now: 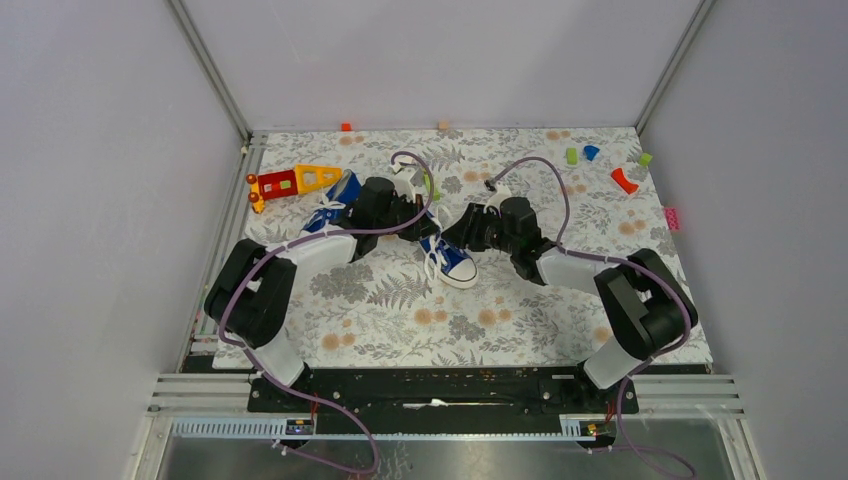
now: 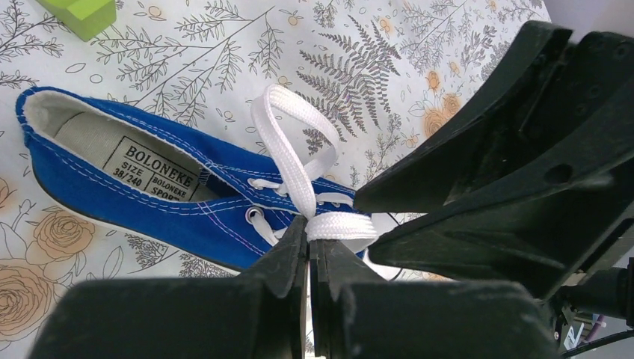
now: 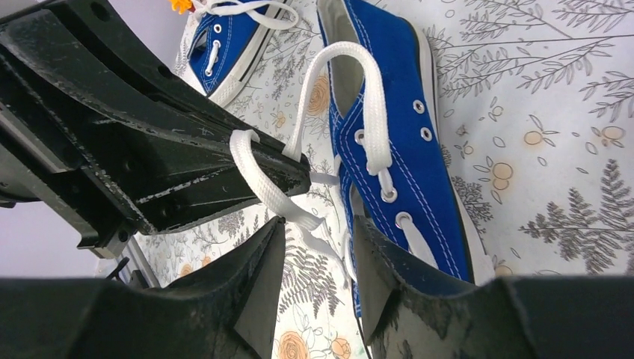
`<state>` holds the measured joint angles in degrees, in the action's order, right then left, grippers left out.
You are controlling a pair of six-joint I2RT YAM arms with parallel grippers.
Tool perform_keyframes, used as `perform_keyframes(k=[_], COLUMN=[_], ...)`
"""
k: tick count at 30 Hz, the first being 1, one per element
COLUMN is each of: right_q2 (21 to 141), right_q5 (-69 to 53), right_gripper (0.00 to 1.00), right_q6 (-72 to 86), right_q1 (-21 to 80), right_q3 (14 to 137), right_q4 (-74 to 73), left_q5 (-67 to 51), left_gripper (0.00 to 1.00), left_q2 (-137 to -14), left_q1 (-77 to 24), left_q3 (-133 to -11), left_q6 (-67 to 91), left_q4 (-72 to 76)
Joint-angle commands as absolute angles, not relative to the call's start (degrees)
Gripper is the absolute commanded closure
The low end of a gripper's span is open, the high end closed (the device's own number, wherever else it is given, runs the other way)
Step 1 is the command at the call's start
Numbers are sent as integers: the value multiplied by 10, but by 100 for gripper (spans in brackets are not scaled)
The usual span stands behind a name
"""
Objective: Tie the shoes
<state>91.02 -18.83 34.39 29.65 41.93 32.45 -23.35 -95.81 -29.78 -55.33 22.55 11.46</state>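
One blue sneaker (image 1: 452,260) lies mid-table with its toe toward me; it also shows in the left wrist view (image 2: 149,198) and the right wrist view (image 3: 407,161). The second sneaker (image 1: 335,208) lies to the left, partly under my left arm, and shows in the right wrist view (image 3: 228,41). My left gripper (image 2: 310,239) is shut on the white lace (image 2: 288,149) just above the eyelets, holding up a loop. My right gripper (image 3: 318,239) is open beside the shoe. A lace strand (image 3: 277,198) runs from the left gripper's tip down between the right gripper's fingers.
A red-orange-yellow toy (image 1: 290,182) lies at the back left. Small coloured blocks (image 1: 624,180) are scattered at the back right, and a pink one (image 1: 671,217) sits at the right edge. A green block (image 2: 82,11) lies near the shoe's heel. Grey walls enclose the table.
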Motion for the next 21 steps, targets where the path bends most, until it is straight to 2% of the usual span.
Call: perform_keyframes(k=[1,10,13,15,19,21], right_q2=[934,967,972,974,960,933], right_q5=[-214,-235,-225,-213,-160,-111], right_gripper=[55,56,65,67,93,98], right_q6=[359,367,363,356,330,304], right_q1=[311,323,324,324,323,322], right_q3=[438,441,447,452,468,479], right_q4=[392,441,434,429,387,333], left_q5=[-249,-245,-246,-246,-244,-239], left_gripper=[100,100,100,100,100,100], left_q2=[-925,-919,-917,-913,-908,-905], left_q1=[-296,-296,-296,-296,-296,-296], left_q3=[-556,-561,-560,-557,-555,-551], left_q6=[230,224,221,220,212,205], left_q4=[148,132,128,128,117,112])
